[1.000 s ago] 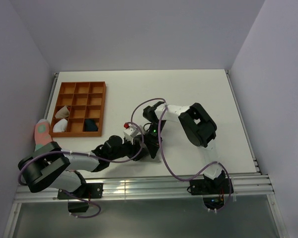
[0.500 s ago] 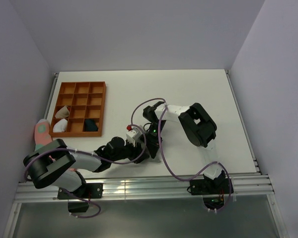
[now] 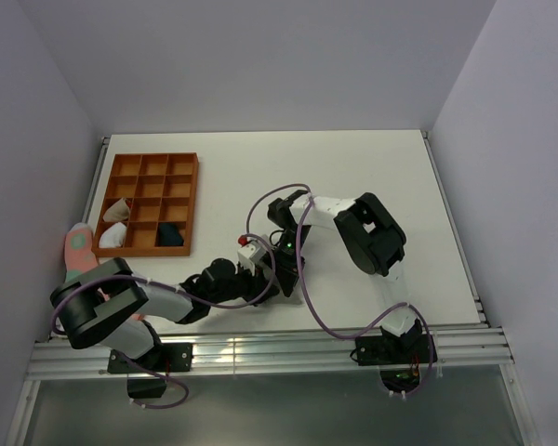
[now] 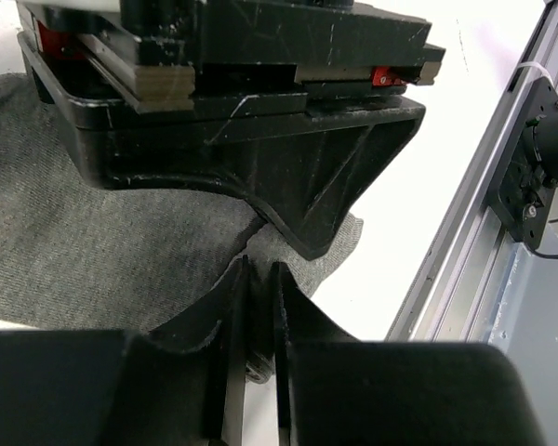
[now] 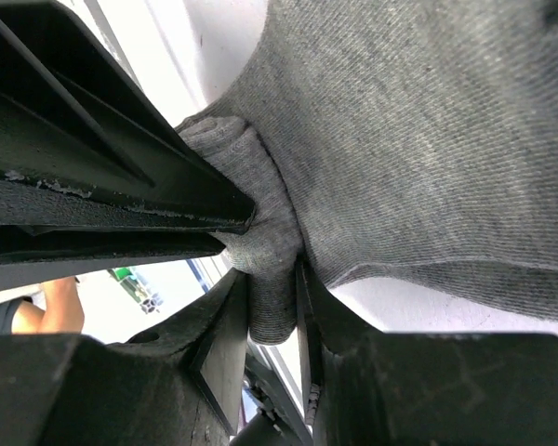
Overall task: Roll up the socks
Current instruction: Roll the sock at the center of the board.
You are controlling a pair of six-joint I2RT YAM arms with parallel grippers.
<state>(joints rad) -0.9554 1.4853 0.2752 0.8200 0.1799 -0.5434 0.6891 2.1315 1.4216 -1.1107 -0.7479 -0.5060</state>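
Observation:
The grey sock (image 4: 102, 251) lies flat on the white table, pinched from both sides. My left gripper (image 4: 258, 269) is shut on a bit of its edge. My right gripper (image 5: 272, 271) is shut on the ribbed, bunched end of the grey sock (image 5: 428, 139). The two grippers face each other almost touching, and the right gripper's body (image 4: 260, 139) fills the left wrist view. In the top view the left gripper (image 3: 263, 284) and right gripper (image 3: 281, 269) hide the sock. A dark bundle (image 3: 171, 234) lies in the tray; I cannot tell if it is the navy sock.
An orange compartment tray (image 3: 152, 158) stands at the far left with pale rolled bundles (image 3: 114, 232) in it. A pink sock with a teal spot (image 3: 77, 249) lies beside it. The aluminium rail (image 3: 260, 348) runs along the near edge, close to the grippers.
My left gripper has slid slightly nearer, closing up against the right gripper. The right arm has hardly moved.

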